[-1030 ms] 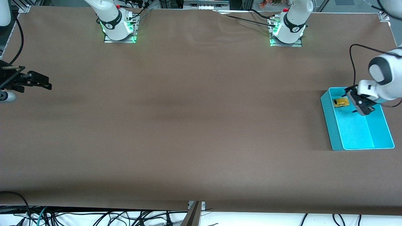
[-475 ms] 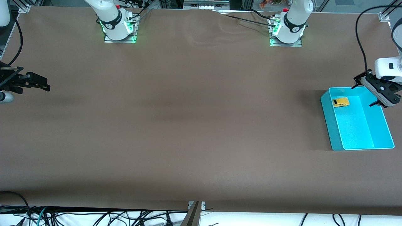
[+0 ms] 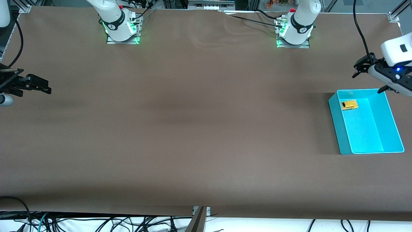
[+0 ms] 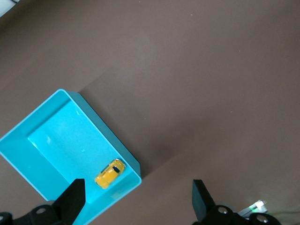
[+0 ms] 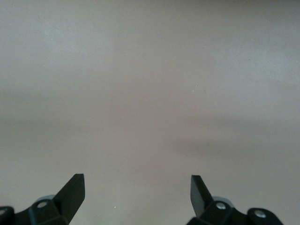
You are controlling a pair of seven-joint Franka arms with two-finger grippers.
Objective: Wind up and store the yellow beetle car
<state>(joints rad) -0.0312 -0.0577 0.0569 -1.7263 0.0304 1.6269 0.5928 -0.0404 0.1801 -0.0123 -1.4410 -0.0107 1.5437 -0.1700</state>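
Table (image 3: 199, 129): covered by a brown sheet, which shows slight ripples between the two arm bases. Directly on it: one turquoise bin (image 3: 394, 129), at the left arm's end, nearer to the front camera than the left arm's base (image 3: 293, 42). The right arm's base (image 3: 123, 38) is mounted well apart from the bin.

We see a matt brown table cover (image 3: 193, 129) — it looks like smooth paper or cloth, faintly rippled near the bases. The turquoise bin (image 3: 338, 129) looks like smooth plastic with a slight sheen; the yellow car (image 3: 349, 105) glossy — the gripper fingers (image 5: 71, 191) matt black.
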